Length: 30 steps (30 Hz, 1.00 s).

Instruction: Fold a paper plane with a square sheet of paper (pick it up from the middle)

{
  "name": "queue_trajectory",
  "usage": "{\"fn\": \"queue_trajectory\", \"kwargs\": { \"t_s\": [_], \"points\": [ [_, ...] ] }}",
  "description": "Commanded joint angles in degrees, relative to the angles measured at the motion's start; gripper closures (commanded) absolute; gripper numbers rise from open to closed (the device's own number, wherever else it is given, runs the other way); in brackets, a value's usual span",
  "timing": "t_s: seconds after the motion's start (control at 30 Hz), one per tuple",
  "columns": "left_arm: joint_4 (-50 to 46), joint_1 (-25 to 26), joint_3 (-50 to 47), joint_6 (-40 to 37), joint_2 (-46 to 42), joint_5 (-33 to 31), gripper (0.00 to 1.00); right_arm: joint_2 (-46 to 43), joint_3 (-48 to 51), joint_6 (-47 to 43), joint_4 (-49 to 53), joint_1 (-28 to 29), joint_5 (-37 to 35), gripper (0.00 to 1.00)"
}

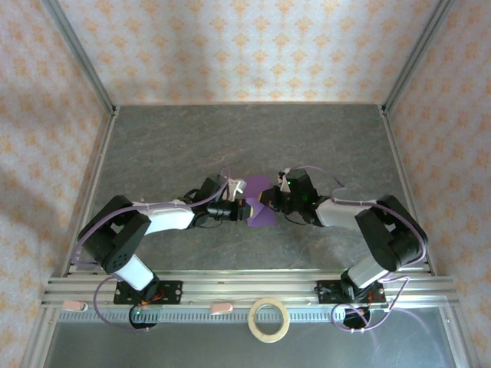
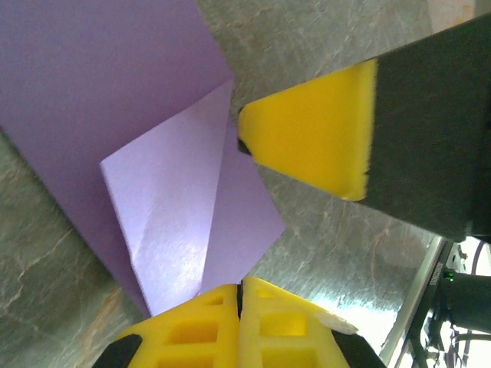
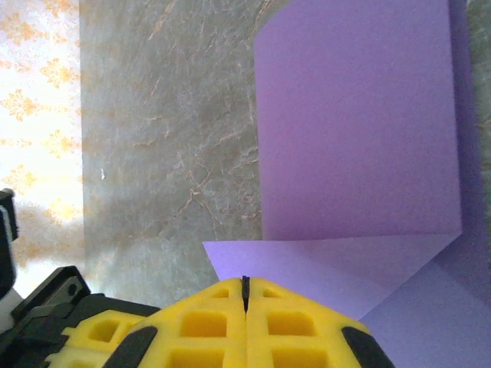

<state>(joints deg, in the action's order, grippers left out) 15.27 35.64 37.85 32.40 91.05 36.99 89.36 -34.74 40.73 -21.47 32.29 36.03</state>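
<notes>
As left fingers (image 2: 192, 330) and right fingers (image 3: 196, 330) clamp it, folded paper (image 1: 261, 218) spans between them.

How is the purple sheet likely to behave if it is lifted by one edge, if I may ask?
Probably floppy: the purple sheet looks thin, and its folded flap lifts off the table. Likely very light, so a nudge may slide it.

A: How do the left arm (image 1: 126, 238) and the right arm (image 1: 391, 234) look?
B: Black joints, white links, lilac cables along each.
A: And the tool fingers (image 3: 199, 326)?
B: Yellow, with square hollows, black at the base.
</notes>
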Motion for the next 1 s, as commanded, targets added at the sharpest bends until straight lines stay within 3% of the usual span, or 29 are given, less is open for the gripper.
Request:
{"fn": "queue_trajectory", "kwargs": {
  "t_s": [0.0,0.13,0.3,0.77,0.97],
  "points": [
    [1.5,0.1,-1.2,2.3,-0.3,-2.6,1.0,2.6,-1.8,0.0,-0.2,0.3,2.1,1.0],
    [2.0,0.0,-0.7,2.1,1.6,-0.2,1.0,7.0,-3.7,-0.5,0.9,0.5,2.9,1.0],
    [2.3,0.0,0.0,1.6,3.9,2.1,1.0,10.4,-6.3,-3.0,8.1,0.1,-2.7,1.0],
    [0.2,0.3,1.2,-1.0,8.8,3.7,1.0,12.9,-5.9,-3.7,9.6,0.0,-4.0,1.0],
    [-1.2,0.2,1.2,-1.4,10.7,2.4,1.0,10.7,-6.6,-3.7,7.8,-0.1,-0.9,0.87]
  ]
}}
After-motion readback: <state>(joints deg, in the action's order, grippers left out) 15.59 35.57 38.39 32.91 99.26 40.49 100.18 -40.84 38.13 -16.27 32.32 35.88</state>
